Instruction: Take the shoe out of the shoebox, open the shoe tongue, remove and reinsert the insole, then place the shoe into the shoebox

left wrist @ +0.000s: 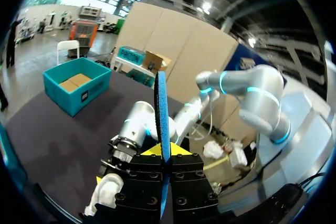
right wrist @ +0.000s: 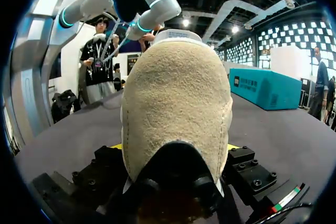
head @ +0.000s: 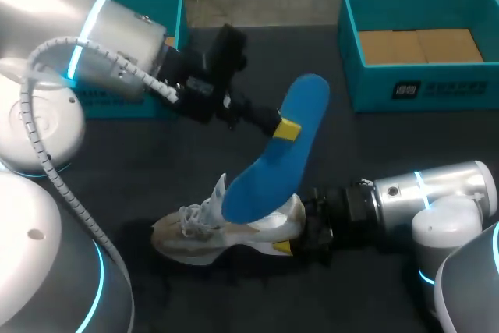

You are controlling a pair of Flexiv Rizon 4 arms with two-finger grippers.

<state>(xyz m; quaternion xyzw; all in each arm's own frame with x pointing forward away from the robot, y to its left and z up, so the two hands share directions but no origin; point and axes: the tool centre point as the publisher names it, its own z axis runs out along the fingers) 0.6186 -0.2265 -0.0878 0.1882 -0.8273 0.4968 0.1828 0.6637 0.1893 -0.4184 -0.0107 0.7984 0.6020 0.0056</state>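
A white and beige shoe (head: 210,228) lies on the dark table, toe toward my left side. My right gripper (head: 293,228) is shut on its heel. In the right wrist view the suede heel (right wrist: 176,87) fills the space between the wide-set fingers. A blue insole (head: 282,150) slants in the air above the shoe. My left gripper (head: 285,127) is shut on the insole's upper part. The left wrist view shows the insole (left wrist: 161,111) edge-on, pinched between the fingers of the left gripper (left wrist: 165,153), with the shoe (left wrist: 105,192) below. The insole's lower end is outside the shoe.
A teal shoebox (head: 421,76) with brown cardboard inside stands at the back right. A second teal box (head: 173,7) stands at the back left, mostly behind my left arm. Bare table (head: 156,157) lies between the boxes and the shoe.
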